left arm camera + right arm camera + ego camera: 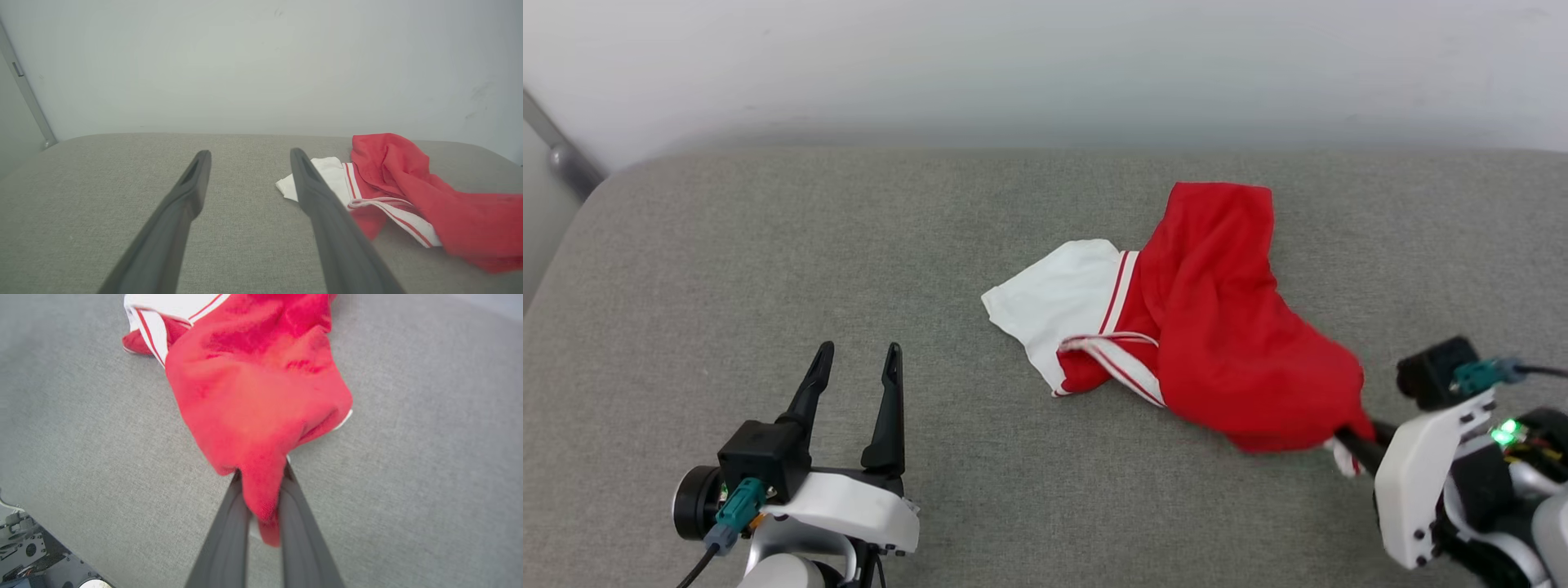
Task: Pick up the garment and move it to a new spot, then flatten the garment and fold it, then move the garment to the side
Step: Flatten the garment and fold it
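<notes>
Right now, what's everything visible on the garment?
The garment is a red shirt of soft, thin-looking fabric, crumpled in a heap, not flat. A white sleeve sticks out on its left, edged with red-white striped trim. No lettering is in sight. It lies on the grey cushion, right of centre. The right end effector is shut on its near right corner, cloth bunched between the fingers.

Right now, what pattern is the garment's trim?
Red-and-white stripes on the trim, best in head view.

surface: grey fabric cushion [768, 245] | on it: crumpled red-white garment [1217, 327]
</notes>
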Controlling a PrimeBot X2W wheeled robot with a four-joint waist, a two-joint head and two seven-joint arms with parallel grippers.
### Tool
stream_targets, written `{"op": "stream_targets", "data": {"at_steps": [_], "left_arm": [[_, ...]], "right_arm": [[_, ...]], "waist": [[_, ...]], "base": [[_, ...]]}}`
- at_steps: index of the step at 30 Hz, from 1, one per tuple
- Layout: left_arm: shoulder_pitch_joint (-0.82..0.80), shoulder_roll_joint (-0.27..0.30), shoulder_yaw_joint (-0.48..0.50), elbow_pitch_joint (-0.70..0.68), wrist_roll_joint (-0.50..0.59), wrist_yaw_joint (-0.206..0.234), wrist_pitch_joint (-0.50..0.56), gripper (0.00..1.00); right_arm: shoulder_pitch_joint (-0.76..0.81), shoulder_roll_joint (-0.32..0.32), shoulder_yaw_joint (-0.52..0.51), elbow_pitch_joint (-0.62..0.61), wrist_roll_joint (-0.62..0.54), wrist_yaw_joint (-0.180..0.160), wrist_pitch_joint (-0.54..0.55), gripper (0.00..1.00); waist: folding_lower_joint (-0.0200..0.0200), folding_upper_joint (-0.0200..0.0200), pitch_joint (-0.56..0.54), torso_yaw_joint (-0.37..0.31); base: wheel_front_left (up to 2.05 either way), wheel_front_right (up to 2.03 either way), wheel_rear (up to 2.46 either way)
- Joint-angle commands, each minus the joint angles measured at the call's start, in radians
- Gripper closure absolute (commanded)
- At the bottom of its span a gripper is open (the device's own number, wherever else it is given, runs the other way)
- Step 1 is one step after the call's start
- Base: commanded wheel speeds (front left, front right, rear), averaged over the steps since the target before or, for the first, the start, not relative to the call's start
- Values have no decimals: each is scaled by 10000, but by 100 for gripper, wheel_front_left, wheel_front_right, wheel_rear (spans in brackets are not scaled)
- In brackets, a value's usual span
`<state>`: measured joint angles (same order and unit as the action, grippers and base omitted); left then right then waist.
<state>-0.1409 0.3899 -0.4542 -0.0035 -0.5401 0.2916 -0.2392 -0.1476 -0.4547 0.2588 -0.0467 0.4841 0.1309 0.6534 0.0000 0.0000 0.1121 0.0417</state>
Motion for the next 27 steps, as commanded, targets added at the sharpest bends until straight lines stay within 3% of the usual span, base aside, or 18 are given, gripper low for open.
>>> {"op": "stream_targets", "data": {"at_steps": [1,5,10,19,25,26,27], "left_arm": [[102,0,-34,-42,-13,46,25,0],[66,29,-38,-137,-13,74,19,0],[-268,4,-118,-278,95,-24,62,0],[-1281,-291,-341,-202,298,-342,-34,0],[-1700,-525,-377,74,382,-521,-137,0],[-1748,-558,-364,134,396,-557,-163,0],[-1782,-589,-349,180,409,-593,-181,0]], "right_arm": [[-210,23,-159,-266,-24,-4,72,100],[-760,167,-758,-831,-38,-4,356,100],[-1955,407,-1696,-406,40,-5,760,100],[-4400,753,-3328,2043,-285,-5,802,100],[-5101,1016,-3427,3854,-729,-5,-412,100],[-5128,1074,-3404,4162,-782,-5,-710,64],[-5152,1090,-3369,4414,-832,-4,-1006,49]], "waist": [[0,0,-65,-43],[0,0,-37,-95],[0,0,516,9],[0,0,2251,634],[0,0,2781,886],[0,0,2804,893],[0,0,2826,892]], "base": [[0,0,0],[0,0,0],[0,0,0],[0,0,0],[0,0,0],[0,0,0],[0,0,0]]}}
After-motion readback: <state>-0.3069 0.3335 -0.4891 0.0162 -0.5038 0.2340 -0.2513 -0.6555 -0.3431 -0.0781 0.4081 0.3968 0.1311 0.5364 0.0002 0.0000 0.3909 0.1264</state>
